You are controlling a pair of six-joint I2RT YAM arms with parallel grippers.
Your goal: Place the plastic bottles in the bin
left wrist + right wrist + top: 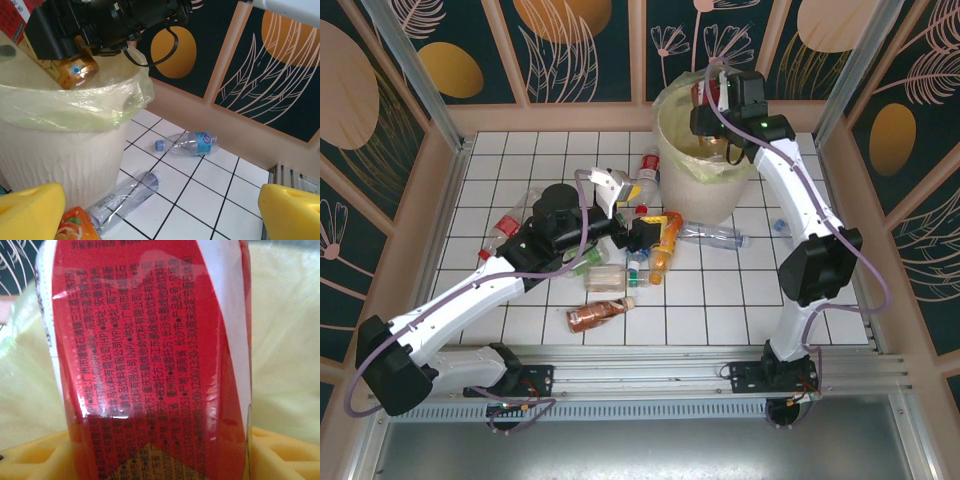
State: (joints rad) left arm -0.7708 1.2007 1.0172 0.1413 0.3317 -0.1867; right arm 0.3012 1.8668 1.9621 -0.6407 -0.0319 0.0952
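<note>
Bin [695,195] at far centre, held bottle [699,96] above it, bottle cluster [662,248] front-left, lone bottle [715,236] before it.

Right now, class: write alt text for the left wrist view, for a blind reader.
The right arm holds a red-labelled bottle over the lined bin. A blue-labelled bottle and a clear bottle lie on white tiles beside it. The left gripper's yellow fingers sit at the bottom corners.
</note>
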